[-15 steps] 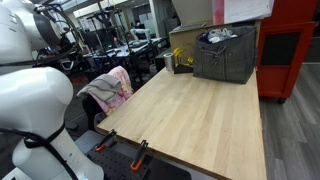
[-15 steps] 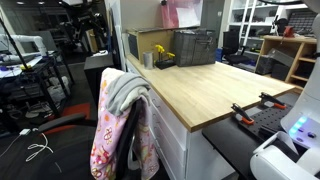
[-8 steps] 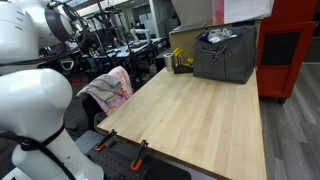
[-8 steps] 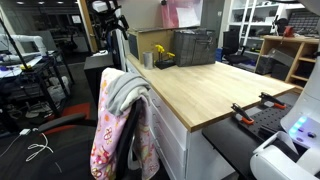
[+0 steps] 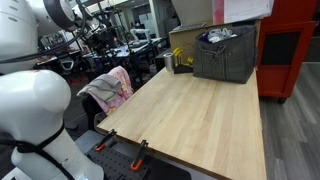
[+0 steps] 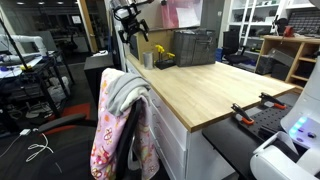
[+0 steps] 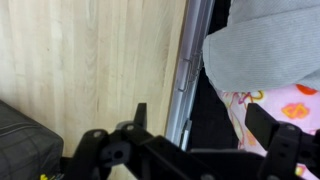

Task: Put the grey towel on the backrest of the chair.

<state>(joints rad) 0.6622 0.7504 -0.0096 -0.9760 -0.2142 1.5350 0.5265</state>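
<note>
The table point(image 5: 200, 115) is viewed lengthwise in an exterior view, from above its near end, toward the crate point(image 5: 225, 55) at its far end. In an exterior view, the table point(image 6: 215, 85) is seen obliquely from beyond the chair point(image 6: 120, 130) at its side. Table, chair and crate are shared by both. In the wrist view, the table's edge and the towel point(image 7: 265, 40) are looked down on closely.

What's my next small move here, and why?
Probably lift the arm slightly away and stop: the grey towel already drapes over the chair backrest, and the wrist view shows the jaws open and empty, off to the side of the towel.
</note>
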